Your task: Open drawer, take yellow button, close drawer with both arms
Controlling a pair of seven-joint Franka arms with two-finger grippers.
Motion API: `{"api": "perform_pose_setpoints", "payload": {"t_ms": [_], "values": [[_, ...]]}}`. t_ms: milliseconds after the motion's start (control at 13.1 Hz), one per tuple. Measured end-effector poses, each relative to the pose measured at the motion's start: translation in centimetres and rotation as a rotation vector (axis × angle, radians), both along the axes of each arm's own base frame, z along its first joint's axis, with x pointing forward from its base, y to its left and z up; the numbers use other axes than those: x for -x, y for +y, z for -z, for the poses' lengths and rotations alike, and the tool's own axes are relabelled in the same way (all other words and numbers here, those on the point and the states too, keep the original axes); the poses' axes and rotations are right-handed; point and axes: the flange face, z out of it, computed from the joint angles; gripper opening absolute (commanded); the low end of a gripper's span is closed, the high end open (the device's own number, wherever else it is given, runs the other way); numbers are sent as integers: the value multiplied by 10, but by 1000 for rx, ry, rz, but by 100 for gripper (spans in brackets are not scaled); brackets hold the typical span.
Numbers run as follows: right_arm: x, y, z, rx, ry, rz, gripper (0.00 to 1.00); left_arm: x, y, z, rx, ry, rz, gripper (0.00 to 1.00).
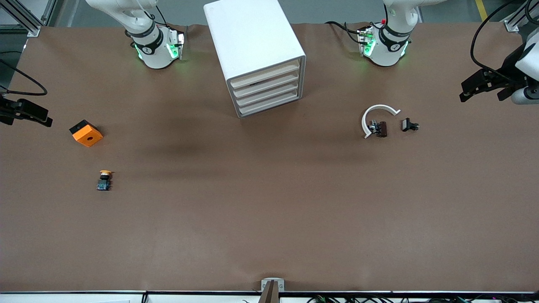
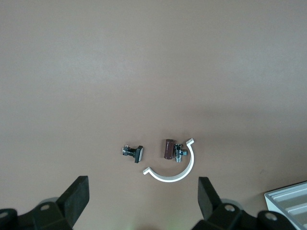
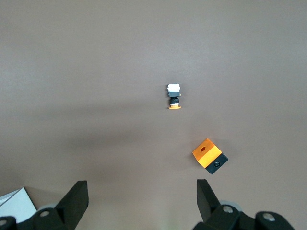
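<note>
Cabinet [image 1: 257, 54] stood on the brown counter [image 1: 269, 210] between the two arm bases, all four drawer fronts flush; the drawer [image 1: 264, 75] was shut like the rest. Button [image 1: 104, 180] lay on the open counter, nearer the front camera than the cabinet and toward the right arm's end, orange cap pointing toward the robots' side. Orange block [image 1: 86, 133] sat between button and cabinet line, near the button but apart from it. Toward the left arm's end from the cabinet: a white curved piece [image 1: 376, 116] touching a small dark part [image 1: 379, 128], and a black clip [image 1: 409, 125] just beside them. Left gripper [image 1: 484, 86] hung at the counter's edge, jaws spread. Right gripper [image 1: 25, 113] likewise at its own edge, jaws spread, nothing held
</note>
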Motion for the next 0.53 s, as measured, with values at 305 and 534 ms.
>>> {"api": "perform_pose_setpoints", "payload": {"t_ms": [305,534], "values": [[33,-3,5,-8,-72,-28,100,-3,0,2,1,3,2,100],[56,-2,-10,-15,-56,-39,100,-5,-2,5,2,10,4,100]]}}
